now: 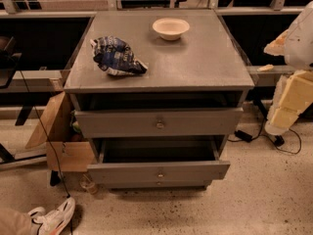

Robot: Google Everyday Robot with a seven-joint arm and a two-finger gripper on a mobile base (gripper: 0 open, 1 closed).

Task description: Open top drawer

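The grey cabinet [161, 72] stands in the middle of the camera view. Its top drawer [122, 123] has a wide grey front with a small round metal knob [160, 125] at centre. It sits pulled out a little, with a dark gap showing under the cabinet top. The shorter drawer below it [122, 172] is pulled out farther, and its dark inside shows. My arm hangs at the right edge, and my gripper [287, 109], with cream-yellow parts, is to the right of the cabinet, apart from the drawers and holding nothing I can see.
A crumpled blue bag [117, 57] and a white bowl [170, 28] lie on the cabinet top. A cardboard box [61, 136] stands against the cabinet's left side. A person's shoe [55, 217] is at lower left. Cables [274, 142] lie on the floor at right.
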